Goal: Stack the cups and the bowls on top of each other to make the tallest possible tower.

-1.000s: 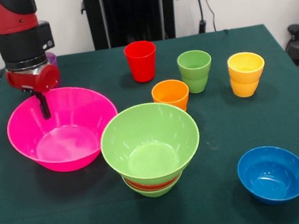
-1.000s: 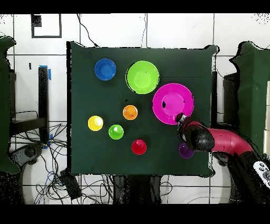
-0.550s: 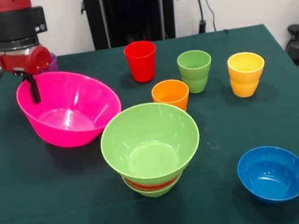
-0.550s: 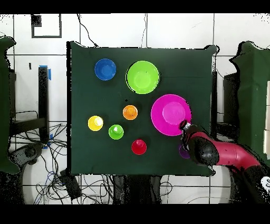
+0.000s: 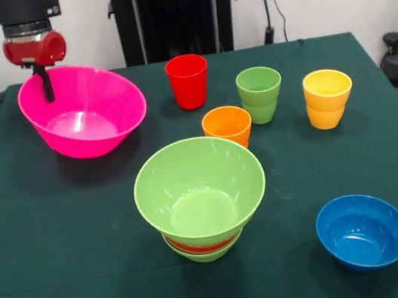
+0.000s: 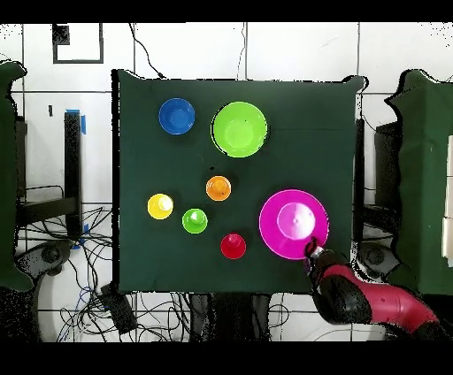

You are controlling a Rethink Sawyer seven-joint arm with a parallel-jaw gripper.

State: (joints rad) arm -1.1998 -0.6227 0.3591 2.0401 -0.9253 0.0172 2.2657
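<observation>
Gripper (image 5: 43, 82) clamped on the far rim of the pink bowl (image 5: 92, 125); one dark finger (image 5: 45, 84) shows inside the wall. Front view shows the bowl tilted, its held side higher, and lifted; the shadow lies on the cloth beneath. Overhead view shows only a magenta disc (image 6: 292, 221) with the gripper (image 6: 310, 248) at its edge, the tilt not readable there. The pink bowl holds nothing.

The tower (image 5: 200, 195) stands well apart from the gripper, toward the table's middle. Front view alone shows its layers: large green bowl (image 5: 199, 187) on top, a red-orange rim (image 5: 204, 245) under it, and a small green bowl (image 5: 205, 255) at the bottom. From overhead it reads as a single green circle (image 6: 239, 128). The top bowl is empty.

Blue bowl (image 5: 363, 231) sits alone and empty, farthest from the gripper.

Cups, all upright and empty: red cup (image 5: 188, 80) is nearest the gripper, then orange cup (image 5: 227, 126), light green cup (image 5: 260, 93), and yellow cup (image 5: 327, 98). The orange cup stands just behind the tower. The purple cup cannot be made out in either view.

Green table cloth (image 5: 61, 241) underlies everything.
</observation>
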